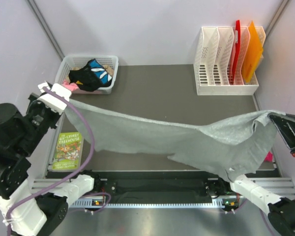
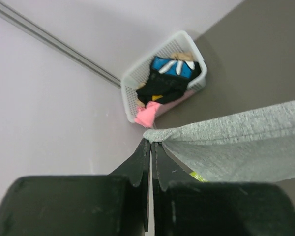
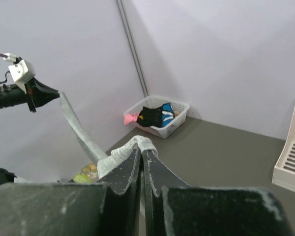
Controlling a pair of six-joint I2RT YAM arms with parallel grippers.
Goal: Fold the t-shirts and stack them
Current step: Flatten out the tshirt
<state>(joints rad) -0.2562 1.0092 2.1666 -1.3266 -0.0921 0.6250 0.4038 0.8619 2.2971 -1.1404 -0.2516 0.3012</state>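
1. Cloth stretched above the surface [image 1: 157, 93]: a light heather-grey t-shirt [image 1: 196, 142] is held aloft between both arms, spread wide, seemingly so that it can be laid flat for folding.
2. One corner is clamped in the closed left fingers [image 2: 143, 156], near the white laundry basket [image 1: 91, 57]; the opposite edge is pinched in the closed right fingers [image 3: 133, 158].
3. The middle is seen sagging, with the lower part hanging toward the near edge. No fold is judged to have been made yet.
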